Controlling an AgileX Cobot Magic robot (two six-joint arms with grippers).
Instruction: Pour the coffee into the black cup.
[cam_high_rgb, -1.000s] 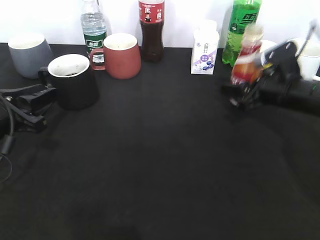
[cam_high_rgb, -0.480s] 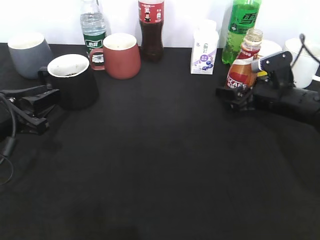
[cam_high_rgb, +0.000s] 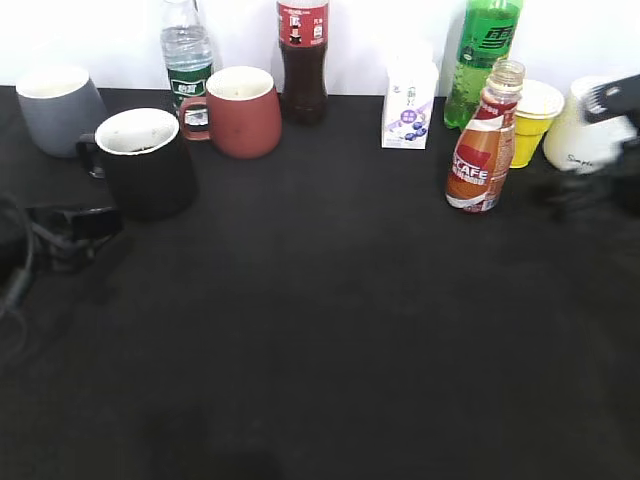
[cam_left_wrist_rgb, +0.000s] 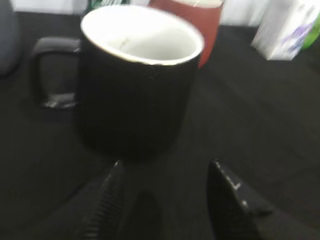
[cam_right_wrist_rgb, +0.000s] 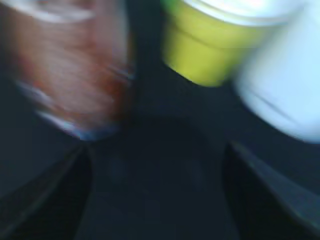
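Note:
The coffee bottle (cam_high_rgb: 481, 145) stands upright and uncapped on the black table at the right, blurred in the right wrist view (cam_right_wrist_rgb: 70, 70). The black cup (cam_high_rgb: 148, 165) stands at the left with a white inside, filling the left wrist view (cam_left_wrist_rgb: 135, 85). My left gripper (cam_left_wrist_rgb: 165, 172) is open and empty, just short of the cup; in the exterior view it (cam_high_rgb: 90, 222) lies low to the cup's left. My right gripper (cam_right_wrist_rgb: 155, 155) is open and empty, to the right of the bottle; its arm (cam_high_rgb: 610, 170) blurs at the right edge.
A grey mug (cam_high_rgb: 55, 105), a dark red mug (cam_high_rgb: 243, 110), a water bottle (cam_high_rgb: 187, 55), a dark soda bottle (cam_high_rgb: 303, 60), a milk carton (cam_high_rgb: 410, 100), a green bottle (cam_high_rgb: 480, 55), a yellow cup (cam_high_rgb: 530, 120) and a white mug (cam_high_rgb: 580, 130) line the back.
My right gripper has let go of the coffee bottle and pulled back to the right; the bottle stands free. My left gripper is still just short of the black cup.

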